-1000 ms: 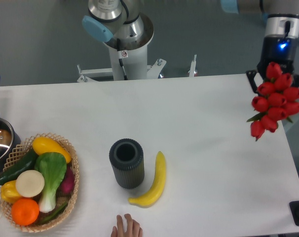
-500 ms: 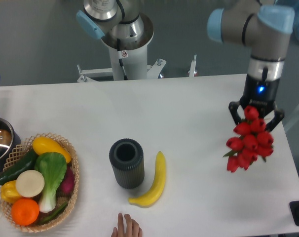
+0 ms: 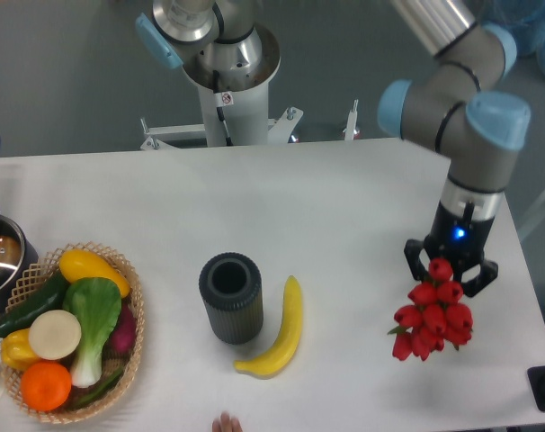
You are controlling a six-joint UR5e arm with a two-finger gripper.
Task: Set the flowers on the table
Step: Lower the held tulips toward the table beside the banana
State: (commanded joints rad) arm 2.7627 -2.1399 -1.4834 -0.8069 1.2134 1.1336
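the end effector (image 3: 451, 266) grips the flowers (image 3: 429, 317) by their stems, blooms hanging low over the table (image 3: 344, 216), well right of the banana (image 3: 279, 331); best lowered gently until the buds rest before the fingers part.

The arm reaches down, its gripper (image 3: 451, 267) pointing downward with fingers closed.

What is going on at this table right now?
The robot arm's gripper is shut on the flowers, a bunch of red tulips, over the right side of the table. Whether they touch the surface yet cannot be told. A dark vase, a banana and a basket of produce sit further left.
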